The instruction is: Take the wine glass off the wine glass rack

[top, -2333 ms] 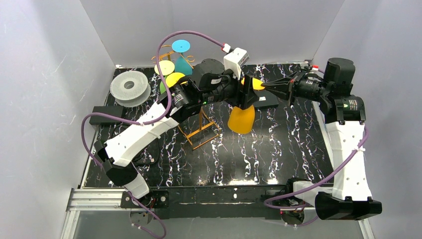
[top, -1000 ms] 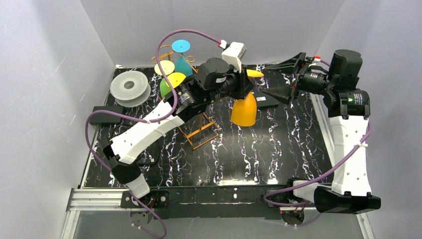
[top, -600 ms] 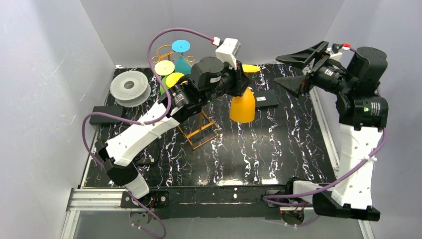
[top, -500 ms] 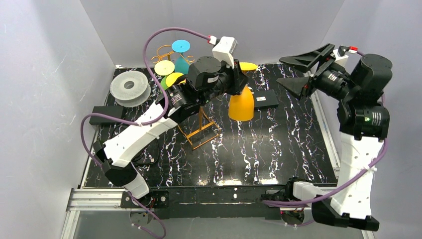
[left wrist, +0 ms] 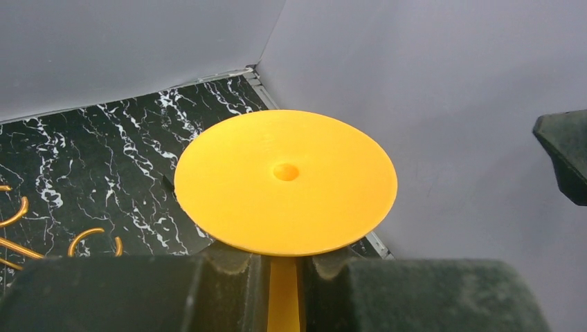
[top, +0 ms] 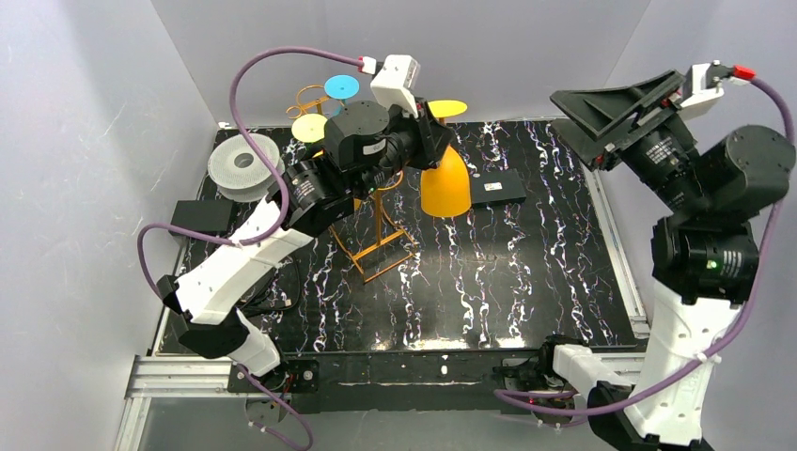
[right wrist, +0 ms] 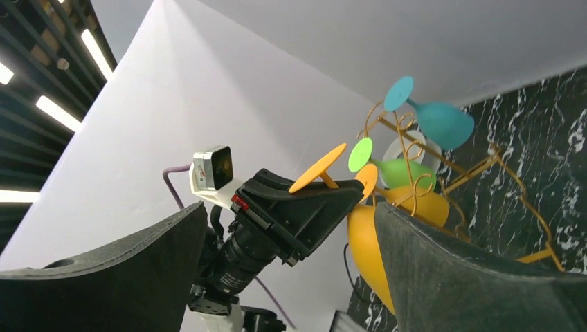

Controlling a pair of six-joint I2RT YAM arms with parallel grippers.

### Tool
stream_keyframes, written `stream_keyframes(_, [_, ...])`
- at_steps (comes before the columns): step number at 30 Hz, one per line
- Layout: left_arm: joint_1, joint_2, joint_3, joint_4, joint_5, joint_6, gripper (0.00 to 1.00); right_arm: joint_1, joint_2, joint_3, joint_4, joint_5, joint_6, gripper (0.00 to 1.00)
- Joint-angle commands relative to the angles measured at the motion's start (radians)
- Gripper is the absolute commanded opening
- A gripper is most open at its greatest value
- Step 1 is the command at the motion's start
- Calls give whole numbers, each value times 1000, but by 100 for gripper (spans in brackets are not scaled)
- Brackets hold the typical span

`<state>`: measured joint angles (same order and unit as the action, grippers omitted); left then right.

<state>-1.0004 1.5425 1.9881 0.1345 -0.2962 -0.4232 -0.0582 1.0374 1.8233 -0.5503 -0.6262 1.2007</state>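
Observation:
An orange wine glass (top: 444, 183) hangs upside down, foot disc uppermost, just right of the wine glass rack (top: 377, 236) and apart from its wire. My left gripper (top: 428, 141) is shut on its stem. In the left wrist view the stem (left wrist: 284, 290) runs between the two pads under the round foot (left wrist: 285, 181). My right gripper (top: 611, 115) is raised at the far right, open and holding nothing. Its wrist view looks between its open jaws at the held wine glass (right wrist: 363, 242) and the rack (right wrist: 443, 166).
Teal (right wrist: 439, 121), green (right wrist: 394, 173) and yellow (right wrist: 422, 207) glasses hang on the rack. A white filament spool (top: 242, 164) lies back left, with a black box (top: 202, 214) in front of it. Another flat black box (top: 497, 188) lies just right of the orange glass. Grey walls enclose the table.
My left arm has carried the orange glass up and slightly left. My right arm has pulled back up and to the right, and its jaws have spread wider.

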Motion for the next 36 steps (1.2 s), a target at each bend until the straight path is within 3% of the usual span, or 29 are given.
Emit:
stream_keyframes(1, [6,-32,82,34,-30,-1,0,-4,-51,-19,123,138,-34,98])
stream_keyframes(7, [14,18,166,14,-21,-27,0,-5,-127,-249,382,113,145,98])
stream_keyframes(11, [44,56,221,14,-32,-136,0,-5,-110,-190,254,96,75,93])
stream_keyframes(15, [65,79,264,18,-61,-226,0,-5,-110,-200,230,35,53,90])
stream_keyframes(36, [84,92,291,95,-192,-565,0,-2,-140,-391,408,-179,167,85])
